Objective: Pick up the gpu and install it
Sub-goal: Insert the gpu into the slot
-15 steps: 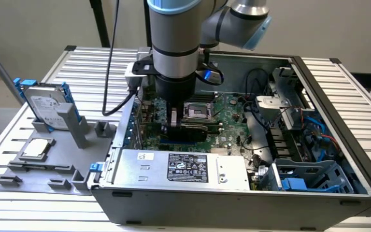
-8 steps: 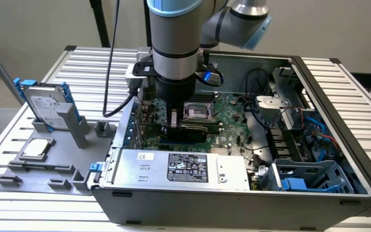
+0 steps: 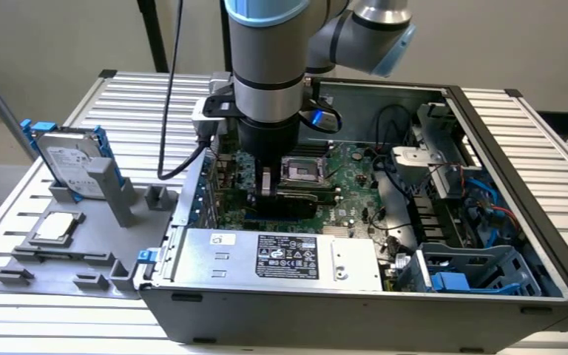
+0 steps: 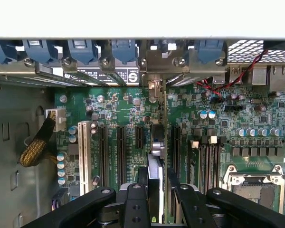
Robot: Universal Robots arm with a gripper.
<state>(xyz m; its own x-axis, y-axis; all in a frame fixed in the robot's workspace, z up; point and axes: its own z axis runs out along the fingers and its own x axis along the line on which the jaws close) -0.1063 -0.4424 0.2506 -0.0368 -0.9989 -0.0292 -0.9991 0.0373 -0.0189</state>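
On the exterior view's left, a silver hard drive (image 3: 72, 159) stands in its blue frame on the grey fixture (image 3: 62, 251), parked clear of the work. Further right, inside the open metal case (image 3: 521, 222), the gripper (image 3: 269, 194) is clamped on the gpu (image 4: 157, 156) (thin, edge-on), held upright over the green motherboard (image 4: 128, 109) to meet a long black slot (image 4: 173, 152)

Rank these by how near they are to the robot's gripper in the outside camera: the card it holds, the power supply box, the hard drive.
1. Card: in the gripper, over the motherboard inside the case.
2. Power supply: along the case's front wall, just below.
3. Hard drive: upright on the grey rack outside the case, at the exterior view's left.
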